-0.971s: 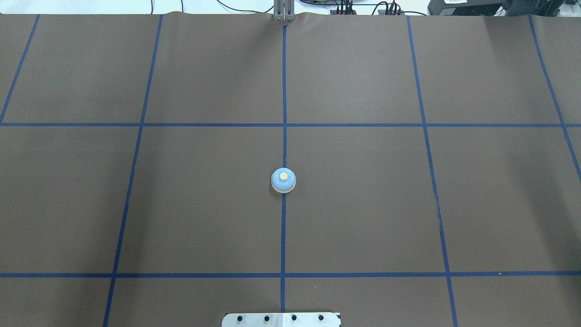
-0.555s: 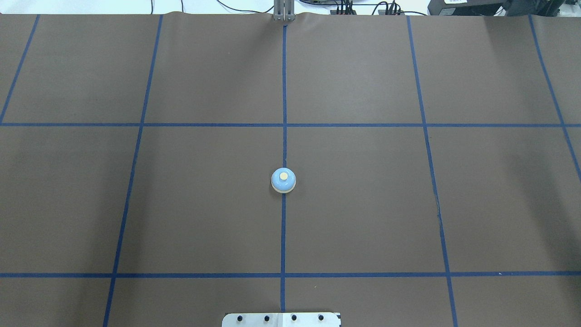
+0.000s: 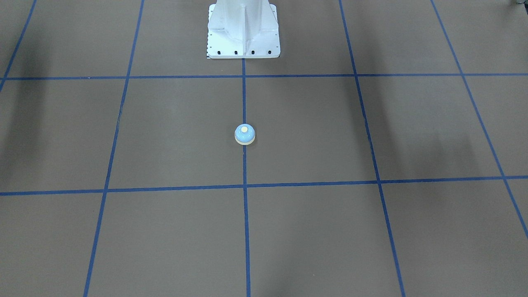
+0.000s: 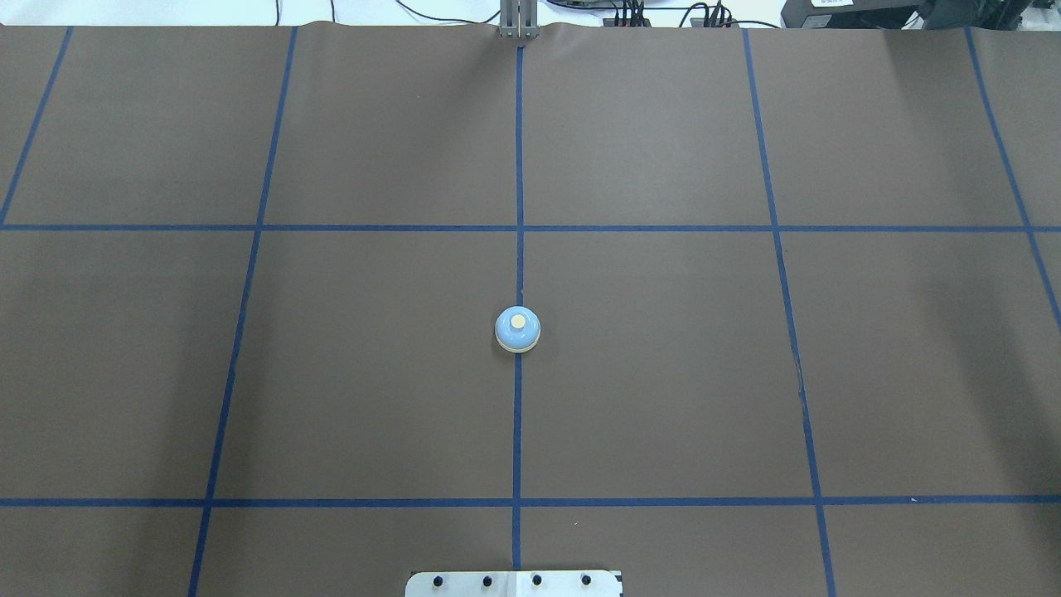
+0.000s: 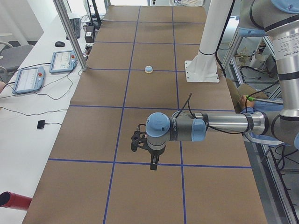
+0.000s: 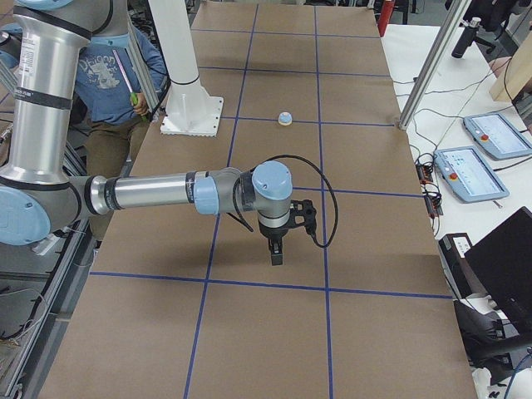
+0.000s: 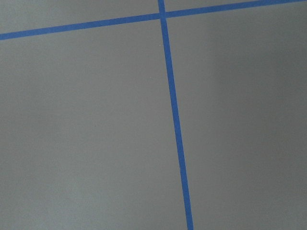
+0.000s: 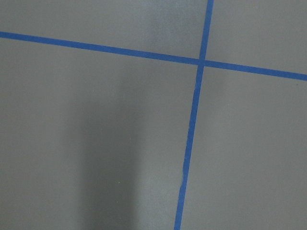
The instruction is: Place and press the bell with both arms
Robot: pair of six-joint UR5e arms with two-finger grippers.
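Bell point(image 4: 518, 329) upright on tape line point(image 4: 519, 166), well apart from left gripper point(image 5: 153, 164) and right gripper point(image 6: 277, 254); jaw state of either cannot be told.

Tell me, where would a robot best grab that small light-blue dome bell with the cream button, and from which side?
Probably at the cream round base, from straight above, one finger each side. The light-blue dome bell stands upright on the brown table; its smooth dome would likely shed fingers higher up, and the cream top button should stay unpressed.
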